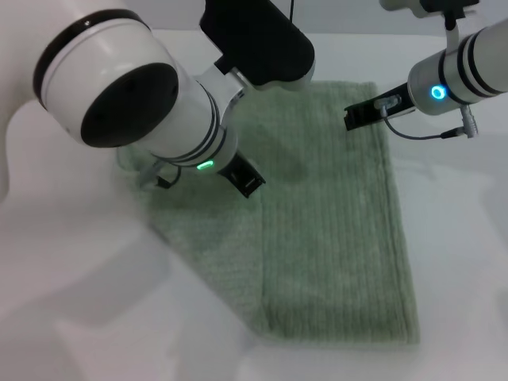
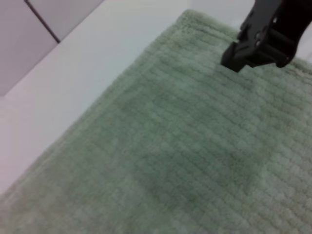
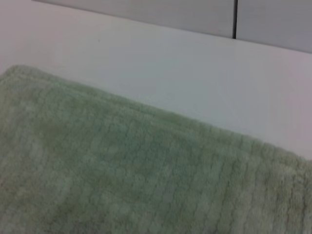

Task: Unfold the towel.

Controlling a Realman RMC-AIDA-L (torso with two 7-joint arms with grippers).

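Towel (image 1: 333,238) lies folded beneath both pincers.

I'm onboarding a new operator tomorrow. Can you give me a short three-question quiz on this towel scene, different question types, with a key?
1. True or false: the towel lies flat on the white table, with nothing lifted clear.
2. Multiple choice: the right end effector is near which part of the towel? A) near edge B) far right corner C) left side
3. Fill in: the left end effector is over the towel's ____ half, as the head view shows it.

Key: 1 false; 2 B; 3 left
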